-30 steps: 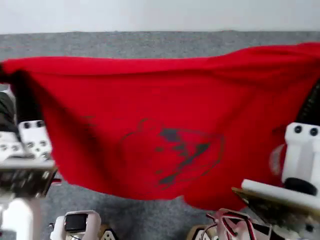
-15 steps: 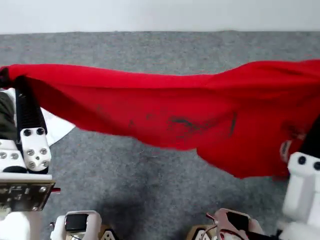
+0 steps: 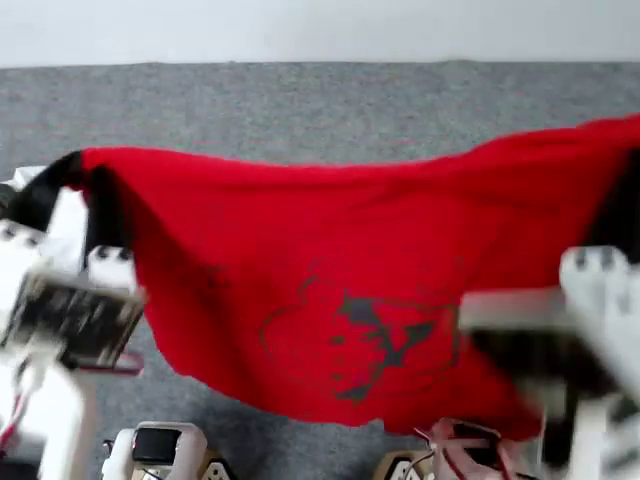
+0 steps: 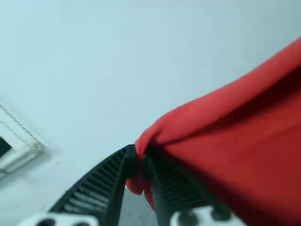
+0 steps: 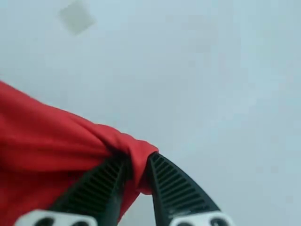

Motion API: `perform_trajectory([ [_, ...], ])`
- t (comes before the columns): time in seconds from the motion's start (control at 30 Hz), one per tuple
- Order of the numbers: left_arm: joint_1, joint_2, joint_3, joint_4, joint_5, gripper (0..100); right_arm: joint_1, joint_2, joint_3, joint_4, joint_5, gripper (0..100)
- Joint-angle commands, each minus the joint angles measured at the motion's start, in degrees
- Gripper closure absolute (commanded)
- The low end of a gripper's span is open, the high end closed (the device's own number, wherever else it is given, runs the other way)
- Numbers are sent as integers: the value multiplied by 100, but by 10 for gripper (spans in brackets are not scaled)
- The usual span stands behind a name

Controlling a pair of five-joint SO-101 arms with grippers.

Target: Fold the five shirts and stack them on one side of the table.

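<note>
Grey table surface (image 3: 300, 110), white wall (image 3: 320, 30) behind; white slatted fixture (image 4: 16, 141).

A red shirt (image 3: 330, 260) with a dark graphic print across its middle hangs spread wide in the air above the grey table (image 3: 300, 110). It is lifted by its two upper corners, its top edge dipping slightly and its lower hem loose.

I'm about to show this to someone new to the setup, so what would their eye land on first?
A big red shirt with a dark print on its front, stretched wide over the grey table in the high view. It is held at both ends: the left gripper is shut on one bunched bit of its edge, and the right gripper on another.
</note>
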State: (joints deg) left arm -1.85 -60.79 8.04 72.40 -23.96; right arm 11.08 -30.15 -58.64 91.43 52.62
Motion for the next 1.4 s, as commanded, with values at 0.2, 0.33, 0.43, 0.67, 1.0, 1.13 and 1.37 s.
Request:
perform_trajectory([
  [0.2, 35, 554, 3987, -3780, -870, 986, 31, 1209, 3499, -1376, 26, 987],
  [0.33, 35, 1785, 4444, -5336, -1064, 986, -75, 1543, 4668, -2835, 26, 988],
  [0.43, 44, 3095, 4092, -6066, -1064, 986, -163, 1771, 5389, -3908, 35, 988],
  [0.67, -9, 5811, 1780, -6180, -1064, 986, -215, 2369, 6145, -6290, 26, 988],
  [1.0, 88, 6673, -66, -4026, -1204, 986, -224, 2466, 6154, -5578, 44, 988],
  [1.13, 105, 6673, -22, -3121, -1697, 986, -251, 2149, 6154, -4224, 35, 988],
  [1.37, 105, 6673, -40, -1591, -1908, 986, -391, 1710, 6154, -1974, 35, 988],
])
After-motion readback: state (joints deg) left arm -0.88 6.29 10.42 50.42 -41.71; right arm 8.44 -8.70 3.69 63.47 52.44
